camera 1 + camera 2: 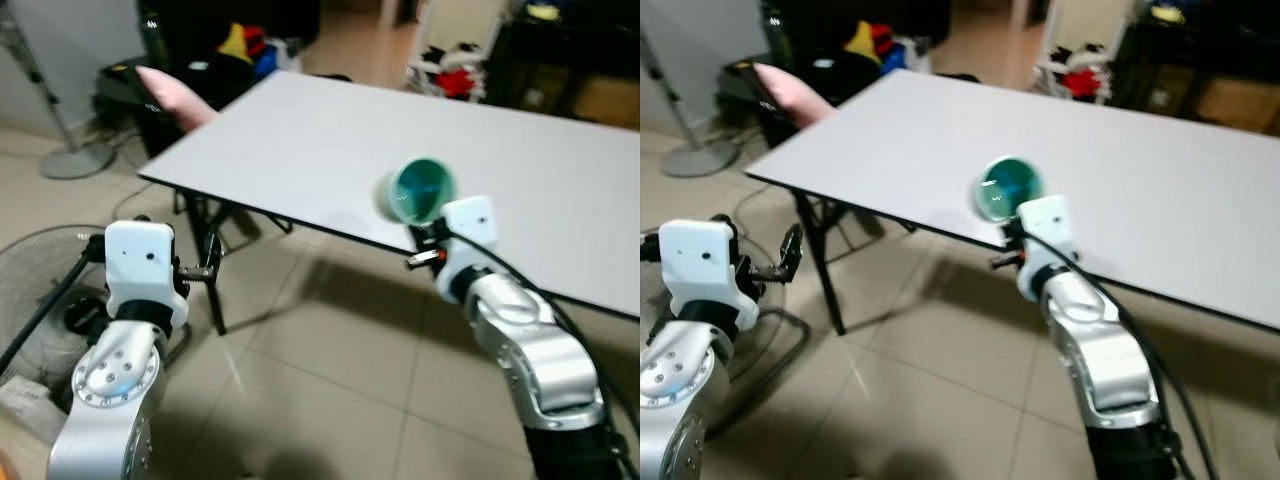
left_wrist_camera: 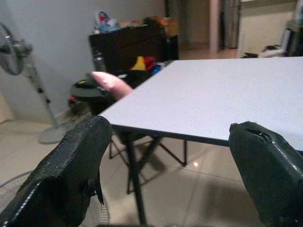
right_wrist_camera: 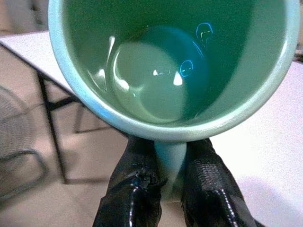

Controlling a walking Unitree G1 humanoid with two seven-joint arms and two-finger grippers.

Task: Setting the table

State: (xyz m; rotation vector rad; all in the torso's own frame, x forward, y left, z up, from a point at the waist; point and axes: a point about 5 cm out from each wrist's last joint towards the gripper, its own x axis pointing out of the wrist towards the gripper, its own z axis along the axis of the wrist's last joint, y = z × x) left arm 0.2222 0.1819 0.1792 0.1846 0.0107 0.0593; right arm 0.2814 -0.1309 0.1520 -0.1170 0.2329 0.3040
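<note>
A green mug (image 1: 418,190) is held by its handle in my right gripper (image 3: 171,182), which is shut on it. The mug is tipped on its side with its empty inside facing me, and hangs well above the near edge of the white table (image 1: 330,130). In the right wrist view the black fingers (image 3: 135,189) pinch the handle from both sides. My left gripper (image 2: 170,179) is open, down at the left and short of the table's near corner, with nothing between its fingers (image 2: 71,165).
The table stands on black folding legs (image 1: 212,270) over a tiled floor. A pink object (image 1: 172,95) lies past its left corner. A floor fan (image 1: 40,290) sits low at my left, and a fan stand (image 1: 75,155) beyond it. Dark furniture and clutter (image 1: 240,45) line the back.
</note>
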